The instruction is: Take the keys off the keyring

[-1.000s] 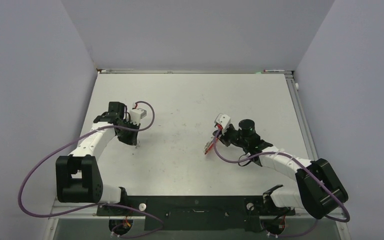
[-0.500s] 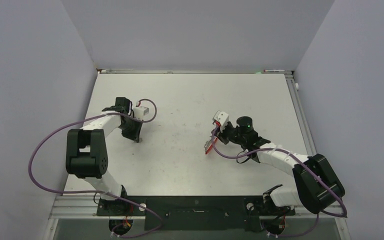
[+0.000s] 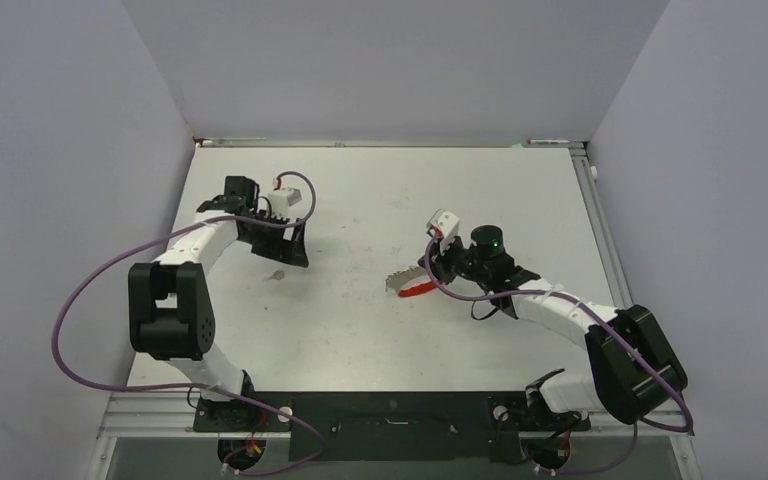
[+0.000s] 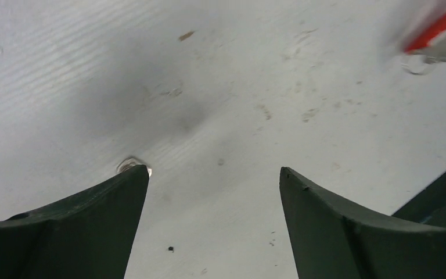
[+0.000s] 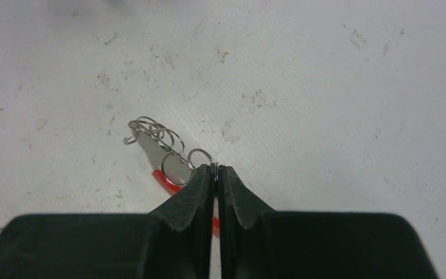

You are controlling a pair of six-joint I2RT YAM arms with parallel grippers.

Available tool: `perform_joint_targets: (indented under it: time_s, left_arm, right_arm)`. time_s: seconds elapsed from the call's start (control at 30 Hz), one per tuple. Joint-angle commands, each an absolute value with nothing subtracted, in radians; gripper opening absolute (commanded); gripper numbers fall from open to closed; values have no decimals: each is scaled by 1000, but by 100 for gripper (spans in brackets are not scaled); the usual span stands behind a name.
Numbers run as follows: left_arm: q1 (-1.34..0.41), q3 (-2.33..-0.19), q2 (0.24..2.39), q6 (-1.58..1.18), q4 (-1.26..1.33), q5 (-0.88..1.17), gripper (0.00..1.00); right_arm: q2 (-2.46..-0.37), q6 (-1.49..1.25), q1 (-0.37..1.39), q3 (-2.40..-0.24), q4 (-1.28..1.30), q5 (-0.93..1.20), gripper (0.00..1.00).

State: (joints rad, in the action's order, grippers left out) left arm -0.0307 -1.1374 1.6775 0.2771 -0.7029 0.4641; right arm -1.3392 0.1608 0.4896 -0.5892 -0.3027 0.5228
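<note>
One small silver key (image 3: 276,274) lies loose on the table, just in front of my left gripper (image 3: 298,247). That gripper is open with nothing between its fingers. In the left wrist view the key (image 4: 129,164) peeks out beside the left fingertip of the gripper (image 4: 213,174). My right gripper (image 3: 432,266) is shut on the keyring (image 3: 412,288), whose red strap and silver bits hang out to the left. The right wrist view shows the gripper (image 5: 215,170) pinching a thin ring of the keyring (image 5: 199,157). Linked rings, a flat key (image 5: 151,149) and the red strap (image 5: 165,177) lie beyond it.
The white table (image 3: 380,200) is scuffed and enclosed by grey walls on three sides. Purple cables (image 3: 90,300) loop off both arms. The red strap (image 4: 435,29) shows blurred at the top right of the left wrist view.
My left gripper has opened, dropped the key on the table and drawn back toward the far wall. The right gripper has shifted slightly, and the keyring now trails further left.
</note>
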Motion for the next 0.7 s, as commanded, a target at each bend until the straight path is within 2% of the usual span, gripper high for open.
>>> perform_joint_targets:
  time_s: [0.0,0.2,0.37,0.57,0.67]
  left_arm:
    - [-32,-1178,1560,186,-655,746,81]
    - [-67,-1008,1499,-89,-280,938,88]
    - [-139,-843,1487,-298,254,974,87]
    - [-246,-822,1537,-332,449,994,89]
    - [-322,-846,1553,-269,420,960,88]
  right_arm:
    - [-1345,6,482,-672,-350,510,5]
    - [-1351,-110,485,-698,-380,499,5]
    - [-1349,-151,490,-704,-399,524,5]
    - [-1345,-176,505,-725,-382,533,5]
    - [-1340,-184,517,-724,-383,535,5]
